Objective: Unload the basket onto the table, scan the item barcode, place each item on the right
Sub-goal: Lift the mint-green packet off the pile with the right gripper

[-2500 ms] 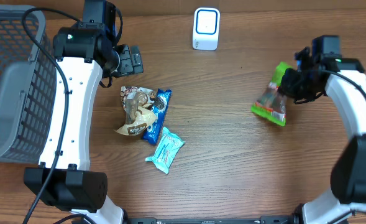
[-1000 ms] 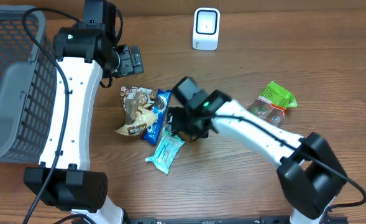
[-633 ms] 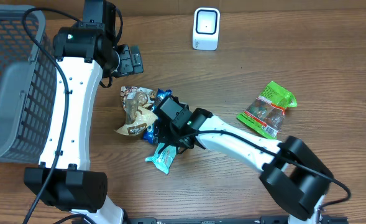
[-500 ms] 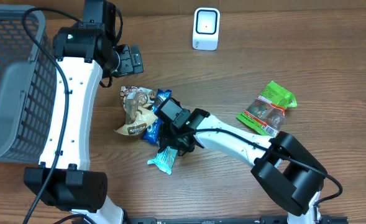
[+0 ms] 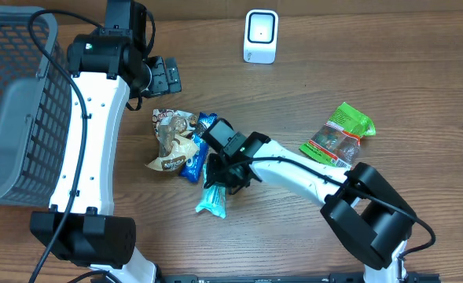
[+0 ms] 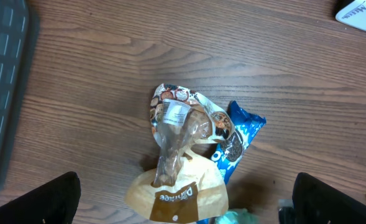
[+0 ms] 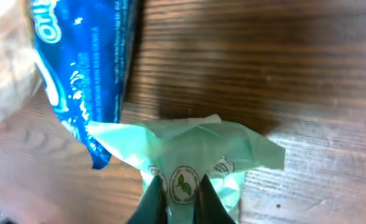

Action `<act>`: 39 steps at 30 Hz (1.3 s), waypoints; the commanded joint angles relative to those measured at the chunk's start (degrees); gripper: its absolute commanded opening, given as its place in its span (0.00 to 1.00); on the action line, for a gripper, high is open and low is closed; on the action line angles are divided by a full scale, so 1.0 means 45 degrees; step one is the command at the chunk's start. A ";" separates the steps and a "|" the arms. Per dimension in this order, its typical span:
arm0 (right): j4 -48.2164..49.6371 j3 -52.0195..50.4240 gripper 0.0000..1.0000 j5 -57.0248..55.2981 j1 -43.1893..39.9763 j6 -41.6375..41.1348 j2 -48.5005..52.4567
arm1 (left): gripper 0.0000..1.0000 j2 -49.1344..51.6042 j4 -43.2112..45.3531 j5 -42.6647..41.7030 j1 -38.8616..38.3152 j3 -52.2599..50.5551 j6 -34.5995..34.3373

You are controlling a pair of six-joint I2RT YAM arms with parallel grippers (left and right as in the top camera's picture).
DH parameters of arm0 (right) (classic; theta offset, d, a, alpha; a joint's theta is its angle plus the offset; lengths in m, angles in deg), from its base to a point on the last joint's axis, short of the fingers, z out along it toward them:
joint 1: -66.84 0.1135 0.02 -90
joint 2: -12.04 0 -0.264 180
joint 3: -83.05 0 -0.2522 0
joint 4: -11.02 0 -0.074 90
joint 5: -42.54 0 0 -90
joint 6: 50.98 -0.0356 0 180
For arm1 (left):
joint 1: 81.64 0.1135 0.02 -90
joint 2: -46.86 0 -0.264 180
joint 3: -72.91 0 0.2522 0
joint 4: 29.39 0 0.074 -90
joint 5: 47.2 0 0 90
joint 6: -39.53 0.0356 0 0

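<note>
The item in hand is a mint-green packet, lying on the wood just right of the snack pile. My right gripper is shut on its upper end; in the right wrist view the two fingers pinch the packet at a round leaf logo, gripper. No barcode shows on it. The white scanner stands at the table's far edge. My left gripper hangs open above the pile, its black fingers wide apart with nothing between them.
A blue packet lies touching the mint packet's left side, with a tan cookie bag beyond it. A green snack bag lies to the right. A grey basket fills the left edge.
My right arm left the green bag at the right, swung across to the pile and shut on the mint packet. The packet has turned and shifted slightly right. The left arm has not moved.
</note>
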 commanded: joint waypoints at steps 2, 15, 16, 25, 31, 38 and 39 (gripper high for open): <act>-0.0219 0.0617 0.04 0.3283 -0.1530 0.4172 -0.0058 | 1.00 -0.0117 0.0015 0.0063 -0.0015 0.0209 -0.0039; 0.0034 0.0617 0.04 1.5596 -0.6513 0.9005 -0.0228 | 1.00 -0.0117 0.0015 0.0068 -0.0015 0.0209 -0.0039; 0.0282 0.0617 0.04 1.6286 -0.6742 0.9000 -0.0228 | 1.00 -0.0117 0.0015 0.0063 -0.0015 0.0209 -0.0039; 0.0389 0.0631 0.04 1.6291 -0.7966 0.8986 -0.0228 | 1.00 -0.0117 0.0015 0.0063 -0.0015 0.0209 -0.0039; -0.1098 0.0627 0.04 1.2687 -0.7179 1.0326 -0.0223 | 1.00 -0.0117 0.0015 0.0063 -0.0015 0.0209 -0.0039; -0.2875 0.0627 0.04 0.0427 -0.5323 0.6110 -0.0228 | 1.00 -0.0117 0.0015 0.0068 -0.0015 0.0209 -0.0039; -0.2905 0.0631 0.04 -0.0049 -0.5095 0.6110 -0.0228 | 1.00 -0.0117 0.0015 0.0063 -0.0015 0.0209 -0.0039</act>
